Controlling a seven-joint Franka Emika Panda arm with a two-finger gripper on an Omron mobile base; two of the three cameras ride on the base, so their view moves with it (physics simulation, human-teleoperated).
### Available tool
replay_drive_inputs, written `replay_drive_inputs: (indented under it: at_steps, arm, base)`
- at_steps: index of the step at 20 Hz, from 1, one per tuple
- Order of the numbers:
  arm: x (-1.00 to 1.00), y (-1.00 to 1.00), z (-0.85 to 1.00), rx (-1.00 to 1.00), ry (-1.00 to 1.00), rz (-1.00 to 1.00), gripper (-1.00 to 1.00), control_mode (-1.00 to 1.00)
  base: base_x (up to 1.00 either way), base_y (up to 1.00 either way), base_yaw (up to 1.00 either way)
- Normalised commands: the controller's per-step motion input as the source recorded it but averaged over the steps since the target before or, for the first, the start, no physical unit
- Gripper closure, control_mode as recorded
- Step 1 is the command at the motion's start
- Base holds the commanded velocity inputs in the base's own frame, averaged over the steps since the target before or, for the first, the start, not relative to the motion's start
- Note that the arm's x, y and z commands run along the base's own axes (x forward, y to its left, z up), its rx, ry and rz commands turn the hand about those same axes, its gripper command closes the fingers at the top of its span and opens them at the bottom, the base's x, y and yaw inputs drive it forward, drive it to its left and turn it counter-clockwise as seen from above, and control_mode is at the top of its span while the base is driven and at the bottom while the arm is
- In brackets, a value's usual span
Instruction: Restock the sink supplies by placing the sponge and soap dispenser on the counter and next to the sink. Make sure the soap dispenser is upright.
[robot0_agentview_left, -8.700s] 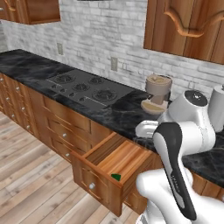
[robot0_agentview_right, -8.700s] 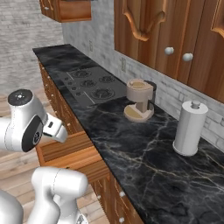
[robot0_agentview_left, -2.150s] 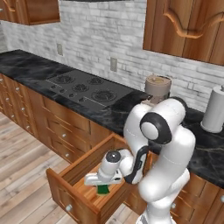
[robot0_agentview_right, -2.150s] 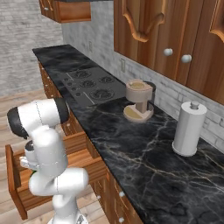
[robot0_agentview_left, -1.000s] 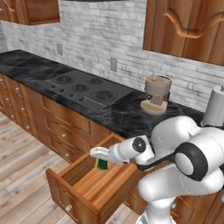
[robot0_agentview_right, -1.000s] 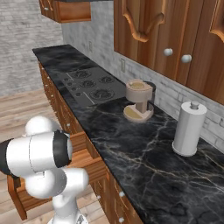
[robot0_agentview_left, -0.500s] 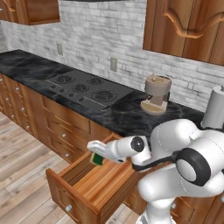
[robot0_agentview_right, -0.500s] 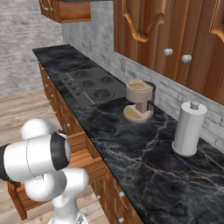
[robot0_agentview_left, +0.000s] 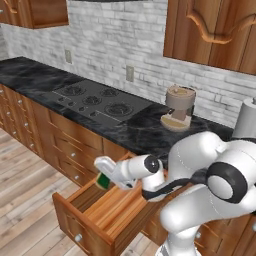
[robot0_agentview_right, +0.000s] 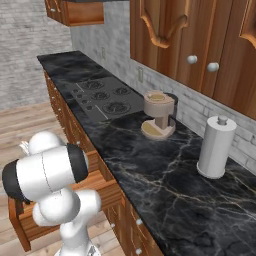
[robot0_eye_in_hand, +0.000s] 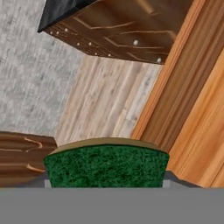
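Above the open wooden drawer (robot0_agentview_left: 107, 212), the small rectangular green sponge with a yellow layer (robot0_agentview_left: 103, 181) sits pinched in the white arm's two-finger gripper (robot0_agentview_left: 105, 175); in the hand view its rough green face (robot0_eye_in_hand: 106, 166) spans the gap between the fingers, which are clenched on it from both sides. The sponge hangs clear of the drawer floor, beside the cabinet front and below the edge of the black marble countertop with pale veins (robot0_agentview_left: 145, 132).

The hold looks shallow, since most of the sponge stands out past the finger tips; a soft body like this could squeeze out or twist loose if the arm swings fast. The lift to the counter probably has to pass the overhanging counter lip, and a path cut too close could catch the sponge on that edge and knock it back into the drawer or onto the plank floor (robot0_agentview_left: 30, 200).

On the counter stand a tan cylindrical coffee machine (robot0_agentview_right: 159, 115) and a tall white paper-towel roll (robot0_agentview_right: 216, 147), with the black stovetop (robot0_agentview_left: 95, 97) further along. A wide sweep could clip any of them.
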Motion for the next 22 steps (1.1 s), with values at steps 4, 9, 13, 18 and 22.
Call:
replay_drive_inputs:
  at_steps: [4,9,13,18,22]
  arm:
    - [0.00,0.58,1.00,-0.05,0.37,-0.32,1.00,-1.00]
    - [-0.03,0.48,1.00,0.00,0.42,-0.35,1.00,-1.00]
    - [-0.01,0.29,1.00,-0.03,0.36,-0.41,1.00,-1.00]
    - [-0.06,0.12,1.00,-0.01,0.38,-0.43,1.00,-1.00]
    - [-0.06,-0.05,0.87,-0.09,0.34,-0.37,1.00,-1.00]
  base:
    - [0.00,0.00,0.00]
    - [0.00,0.00,0.00]
    - [0.00,0.00,0.00]
    - [0.00,0.00,0.00]
    - [0.00,0.00,0.00]
